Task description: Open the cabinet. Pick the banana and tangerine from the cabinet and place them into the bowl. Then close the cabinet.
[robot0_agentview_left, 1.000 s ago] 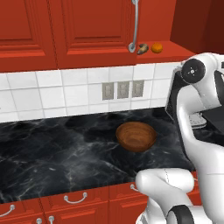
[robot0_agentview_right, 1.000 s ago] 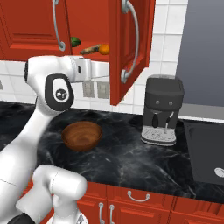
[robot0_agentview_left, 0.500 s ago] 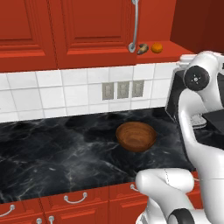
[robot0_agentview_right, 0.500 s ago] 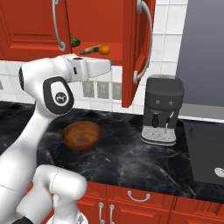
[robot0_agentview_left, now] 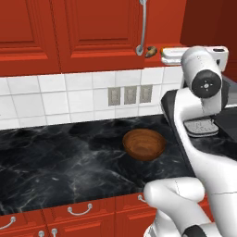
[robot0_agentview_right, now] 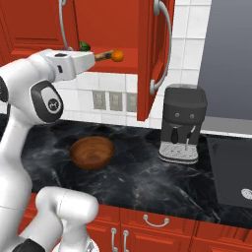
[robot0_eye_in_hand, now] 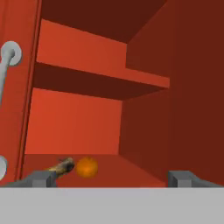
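The cabinet (robot0_agentview_right: 150, 59) has its right door swung out, edge-on to me, and its left door (robot0_agentview_left: 92, 32) closed. On its bottom shelf lie the brownish banana (robot0_eye_in_hand: 65, 165) and, right of it, the orange tangerine (robot0_eye_in_hand: 87, 167). From the right base the banana (robot0_agentview_right: 104, 56) and tangerine (robot0_agentview_right: 117, 55) show just past my hand. My gripper (robot0_eye_in_hand: 113, 178) is open and empty, level with that shelf, in front of the opening and short of the fruit. The wooden bowl (robot0_agentview_left: 144, 143) sits on the counter below.
A small green ball (robot0_agentview_right: 84, 46) lies further left on the same shelf. A dark coffee machine (robot0_agentview_right: 183, 123) stands on the black marble counter (robot0_agentview_right: 133, 177) right of the bowl. An upper shelf (robot0_eye_in_hand: 100, 78) spans the cabinet. The left door's silver handle (robot0_agentview_left: 142, 28) hangs beside the opening.
The right door has swung wider open. My hand has left it, pulled back to the left and turned to face the open cabinet.
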